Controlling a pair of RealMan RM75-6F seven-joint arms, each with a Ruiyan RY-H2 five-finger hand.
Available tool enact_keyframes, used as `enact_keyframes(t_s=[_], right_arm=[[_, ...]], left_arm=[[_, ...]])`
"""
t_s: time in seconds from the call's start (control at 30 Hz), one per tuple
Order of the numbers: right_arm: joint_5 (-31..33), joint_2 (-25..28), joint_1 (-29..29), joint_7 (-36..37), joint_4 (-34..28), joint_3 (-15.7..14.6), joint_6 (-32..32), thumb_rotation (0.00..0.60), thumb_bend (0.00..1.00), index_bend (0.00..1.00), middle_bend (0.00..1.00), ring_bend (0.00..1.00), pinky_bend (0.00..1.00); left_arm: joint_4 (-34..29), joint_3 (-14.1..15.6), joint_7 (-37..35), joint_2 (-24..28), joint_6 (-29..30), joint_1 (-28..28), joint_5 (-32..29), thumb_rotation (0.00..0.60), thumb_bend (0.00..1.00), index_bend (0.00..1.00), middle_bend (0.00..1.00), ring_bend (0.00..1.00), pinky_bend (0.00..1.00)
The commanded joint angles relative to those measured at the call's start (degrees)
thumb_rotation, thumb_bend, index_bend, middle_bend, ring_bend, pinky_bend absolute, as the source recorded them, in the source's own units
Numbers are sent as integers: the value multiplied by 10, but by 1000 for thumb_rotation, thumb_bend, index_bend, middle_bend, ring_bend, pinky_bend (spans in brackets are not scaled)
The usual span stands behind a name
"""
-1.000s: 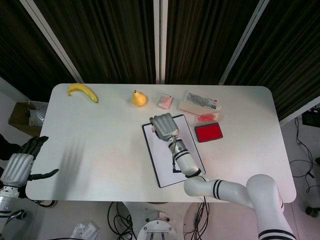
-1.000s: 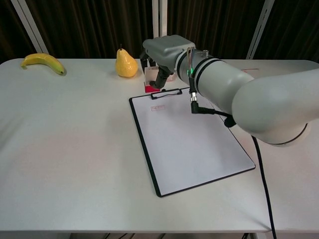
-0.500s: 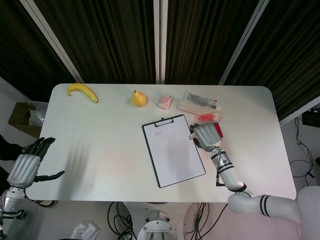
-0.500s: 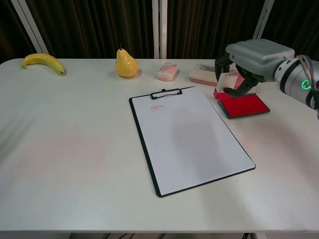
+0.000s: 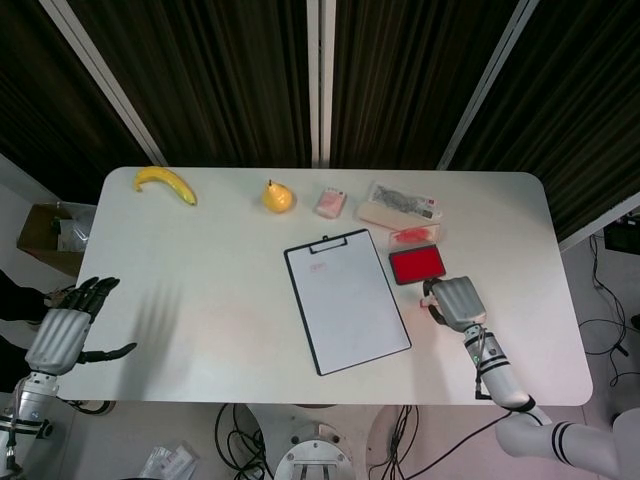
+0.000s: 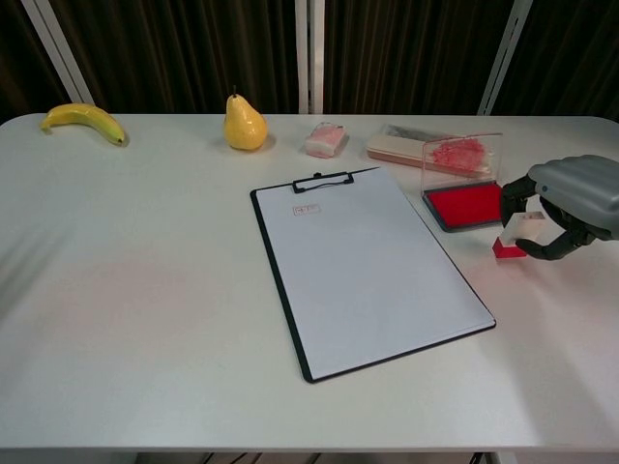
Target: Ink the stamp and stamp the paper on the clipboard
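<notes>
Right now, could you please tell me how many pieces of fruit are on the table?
2: a banana at the far left corner and a pear behind the clipboard.

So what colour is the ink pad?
Red. The ink pad sits in a dark tray with its clear lid up; the chest view shows it best.

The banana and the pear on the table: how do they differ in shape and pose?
The banana is long and curved and lies flat near the table's far left corner; the pear is short and rounded and stands upright with its stem up. The banana lies further left, the pear nearer the clipboard. Both are yellow fruit along the far edge, and neither hand touches them.
</notes>
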Motion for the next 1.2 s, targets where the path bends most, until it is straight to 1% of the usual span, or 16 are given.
enact_keyframes(t_s=[0.03,0.2,0.37,0.57,0.87,1.2], right_arm=[[-9,-13,-9,13,19,2,-8,600,431,619,580,755,975],[-19,-20,-14,15,29,8,-12,600,432,621,574,755,974],[-27,-19,-17,13,28,14,-20,600,431,607,545,755,974],[-33,-11,-19,14,20,20,-31,600,405,501,493,755,974],[-40,0,-23,9,8,25,-43,600,392,385,419,752,974],[-51,9,-28,1,-10,31,-39,600,388,373,403,753,974]], left_arm=[[3,0,-2,-1,0,1,-1,210,47,72,99,75,183],[8,1,-6,-1,1,1,-2,210,47,72,99,75,183],[10,1,-9,-3,1,1,-1,212,47,72,99,75,183],[12,1,-9,-3,2,1,-2,210,47,72,99,75,183],[12,1,-9,-4,2,1,-2,209,46,72,99,75,183],[11,1,-11,-1,5,0,0,211,47,72,99,75,183]])
